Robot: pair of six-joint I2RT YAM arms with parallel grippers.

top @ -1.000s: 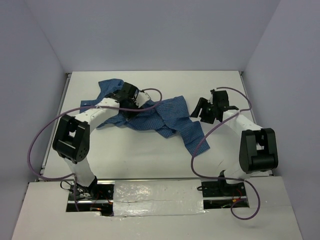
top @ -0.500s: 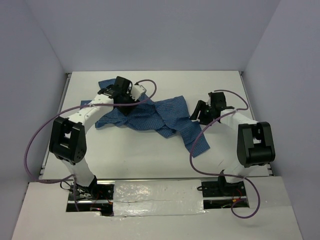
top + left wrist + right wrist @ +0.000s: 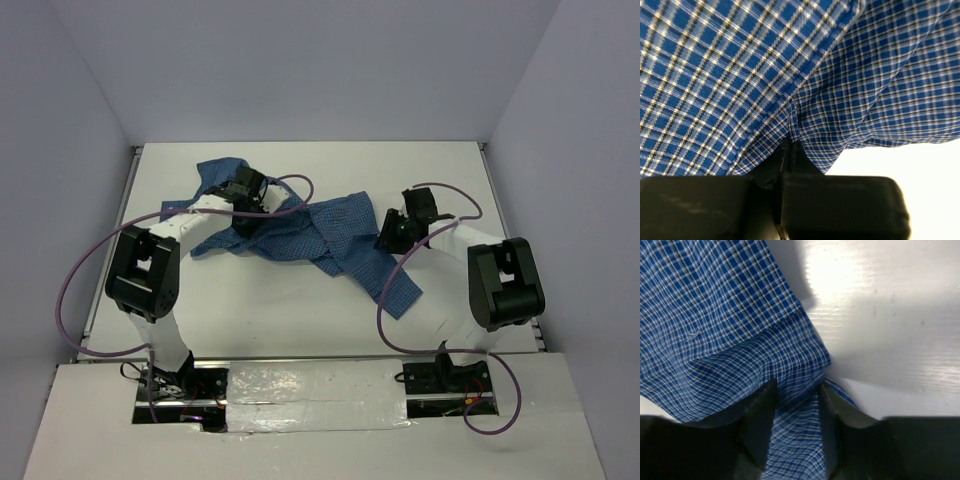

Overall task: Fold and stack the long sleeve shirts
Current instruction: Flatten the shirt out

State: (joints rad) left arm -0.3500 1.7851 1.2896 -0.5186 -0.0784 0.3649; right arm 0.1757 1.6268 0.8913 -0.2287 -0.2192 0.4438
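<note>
One long sleeve shirt (image 3: 340, 235), blue and finely checked, lies crumpled across the middle of the white table (image 3: 300, 320). My left gripper (image 3: 245, 192) sits at the shirt's far left part. In the left wrist view its jaws are pressed together with a fold of shirt (image 3: 740, 75) pinched at the left gripper's tips (image 3: 790, 146). My right gripper (image 3: 390, 232) is at the shirt's right edge. In the right wrist view the right gripper (image 3: 797, 390) straddles a ridge of shirt (image 3: 715, 330), jaws apart, fingers (image 3: 760, 420) on either side of the cloth.
Grey walls close in the table at the back and both sides. Purple cables (image 3: 75, 290) loop off each arm. Bare white tabletop (image 3: 890, 315) lies right of the shirt, and the near part of the table in front of the shirt is bare too.
My left gripper has shut on the shirt's far left part. My right gripper has moved left and down onto the shirt's right edge, its jaws narrowing around a ridge of cloth.
</note>
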